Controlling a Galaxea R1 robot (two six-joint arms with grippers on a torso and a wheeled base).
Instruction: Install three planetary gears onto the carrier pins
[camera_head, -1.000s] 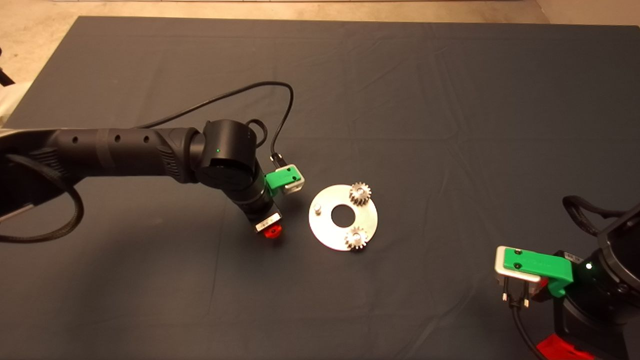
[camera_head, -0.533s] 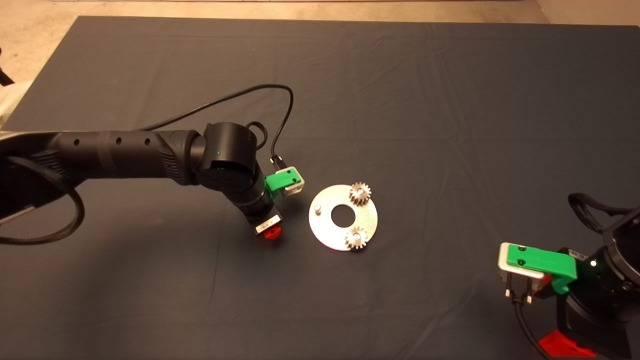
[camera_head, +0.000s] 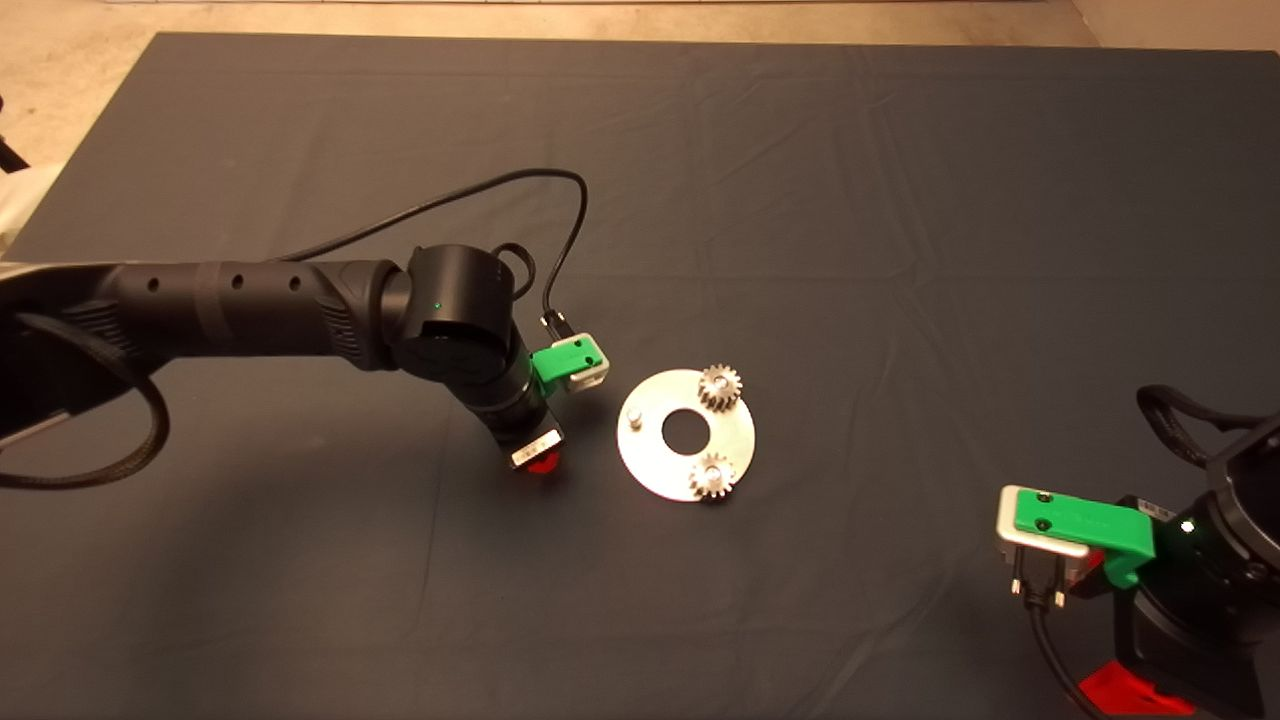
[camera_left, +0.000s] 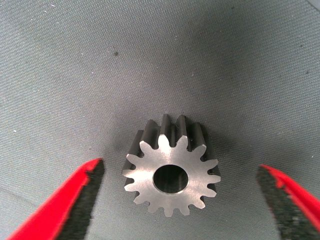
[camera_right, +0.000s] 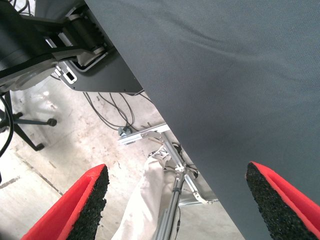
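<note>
A round silver disc (camera_head: 655, 470) lies mid-mat. Two planetary gears sit on its carrier pins: one at the far right (camera_head: 719, 386), one at the near edge (camera_head: 712, 475). The third pin (camera_head: 635, 418) on the disc's left stands bare. Just left of the disc my left gripper (camera_head: 545, 462) points down at the mat. In the left wrist view it is open (camera_left: 180, 200), its red fingers (camera_left: 70, 205) on either side of the third gear (camera_left: 171, 170), which lies flat on the mat, untouched. My right gripper (camera_right: 180, 200) is parked open at the lower right edge.
The dark mat (camera_head: 850, 220) covers the table. A black cable (camera_head: 480, 190) loops from the left wrist. Beyond the mat's edge, the right wrist view shows floor, cables (camera_right: 107, 107) and a metal frame (camera_right: 175, 185).
The left gripper has begun to close beside the disc. The right arm has stayed still at the lower right.
</note>
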